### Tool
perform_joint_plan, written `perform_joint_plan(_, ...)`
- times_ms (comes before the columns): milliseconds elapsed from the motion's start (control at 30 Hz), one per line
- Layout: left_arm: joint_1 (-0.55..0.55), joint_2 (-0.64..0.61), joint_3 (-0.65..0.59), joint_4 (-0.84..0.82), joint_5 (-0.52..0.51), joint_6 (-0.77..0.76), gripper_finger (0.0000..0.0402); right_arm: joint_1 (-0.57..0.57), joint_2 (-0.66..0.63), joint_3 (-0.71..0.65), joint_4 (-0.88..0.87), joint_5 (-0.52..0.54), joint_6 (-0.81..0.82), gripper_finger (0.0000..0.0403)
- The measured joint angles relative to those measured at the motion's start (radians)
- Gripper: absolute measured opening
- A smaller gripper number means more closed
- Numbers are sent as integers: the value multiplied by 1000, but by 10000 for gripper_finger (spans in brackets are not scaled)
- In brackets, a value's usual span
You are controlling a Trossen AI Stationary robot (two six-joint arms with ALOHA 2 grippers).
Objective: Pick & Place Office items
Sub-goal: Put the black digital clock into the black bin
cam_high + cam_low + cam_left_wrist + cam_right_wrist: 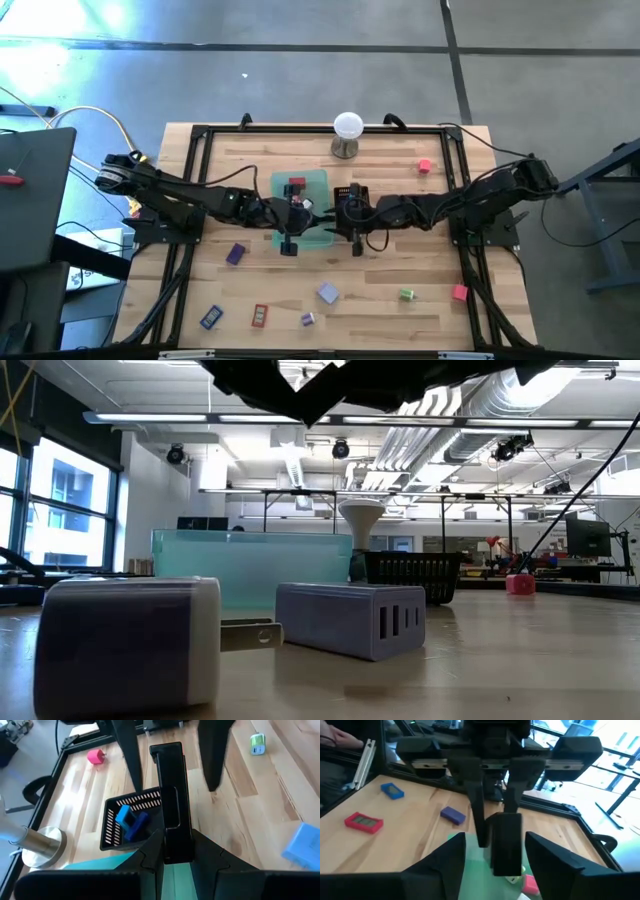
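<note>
Low view – both arms cut off above; green tray (250, 565) blocks the items inside

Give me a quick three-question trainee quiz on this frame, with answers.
1. True or false: the black mesh tray is empty.
2. Which gripper clamps the flat black rectangular block? A) left gripper B) right gripper C) neither
3. What sits on the metal stand beyond the trays?

Key:
1. False: a blue plastic piece lies in it.
2. A: the right gripper is open, its fingers on either side of the block.
3. A white funnel-shaped cup.
</note>
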Motion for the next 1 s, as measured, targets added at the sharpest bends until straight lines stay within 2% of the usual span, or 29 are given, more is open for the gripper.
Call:
perform_joint_plan(133, 1, 0, 0, 5, 0, 9, 60, -15, 0, 0, -5, -17, -1, 147)
perform_joint_plan(333, 20, 7, 0, 1, -3, 34, 61, -21, 0, 0, -13, -33, -59, 49)
perform_joint_plan(533, 24, 7, 0, 10, -3, 36, 69, -21, -1, 0, -19, -45, -76, 48)
perform_joint_plan(800, 15, 7, 0, 60, -18, 68, 117, -20, -1, 0, -37, -40, -87, 48)
perform_joint_plan(1000, 15, 6, 0, 85, -19, 18, 123, -20, -1, 0, -42, -38, -84, 48)
